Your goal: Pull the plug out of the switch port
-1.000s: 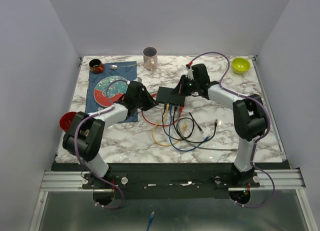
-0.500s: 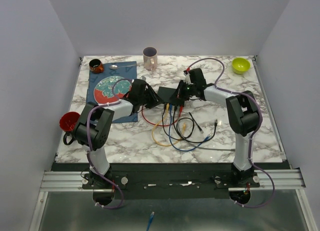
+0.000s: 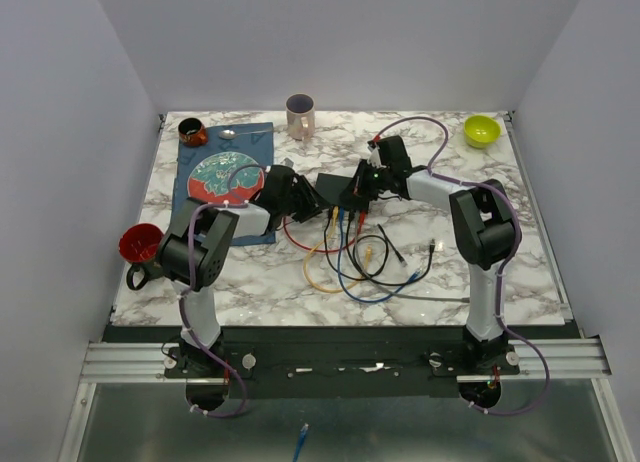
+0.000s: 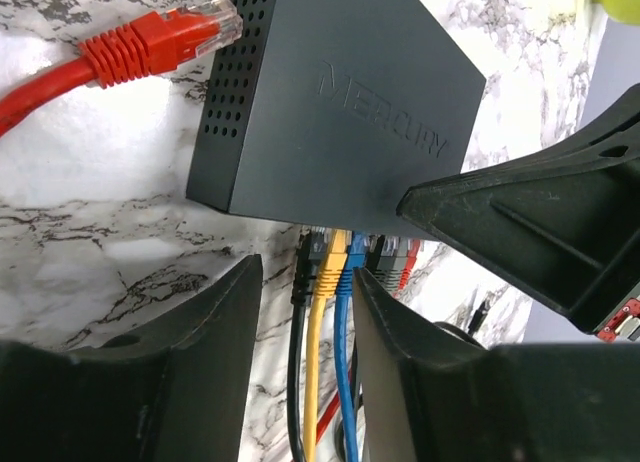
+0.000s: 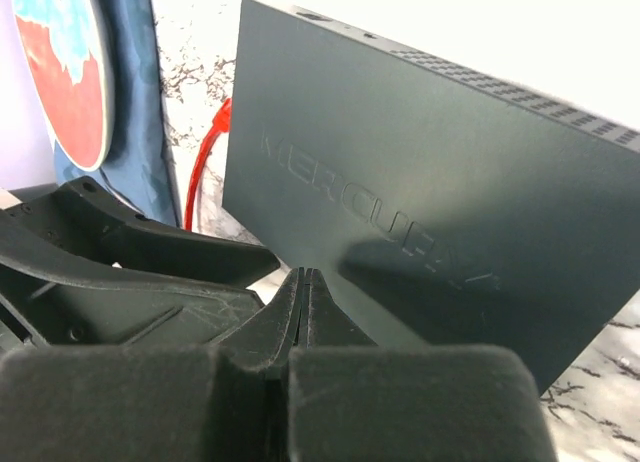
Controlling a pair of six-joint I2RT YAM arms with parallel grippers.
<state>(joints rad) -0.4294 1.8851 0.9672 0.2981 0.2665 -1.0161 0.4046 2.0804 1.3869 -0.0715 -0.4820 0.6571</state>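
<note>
The switch (image 3: 333, 189) is a flat matte-black box at mid table, with "MERCURY" embossed on its top (image 4: 340, 92). Black, yellow and blue plugs (image 4: 328, 257) sit in sockets on its near edge, with grey and red ones (image 4: 398, 257) beside them. My left gripper (image 4: 305, 282) is open, its fingers (image 4: 215, 322) straddling the black, yellow and blue cables just below the plugs. My right gripper (image 5: 303, 282) is shut and empty, its tip resting on the switch top (image 5: 420, 182). A loose red plug (image 4: 160, 37) lies at the switch's side.
Tangled cables (image 3: 360, 257) spread on the marble in front of the switch. A patterned plate (image 3: 222, 177) on a blue cloth lies to the left. A mug (image 3: 300, 114), brown cup (image 3: 192, 132), green bowl (image 3: 481, 130) and red cup (image 3: 138, 242) stand around.
My left arm has swung right, bringing its gripper up to the switch's cable side. My right gripper has moved down onto the switch top.
</note>
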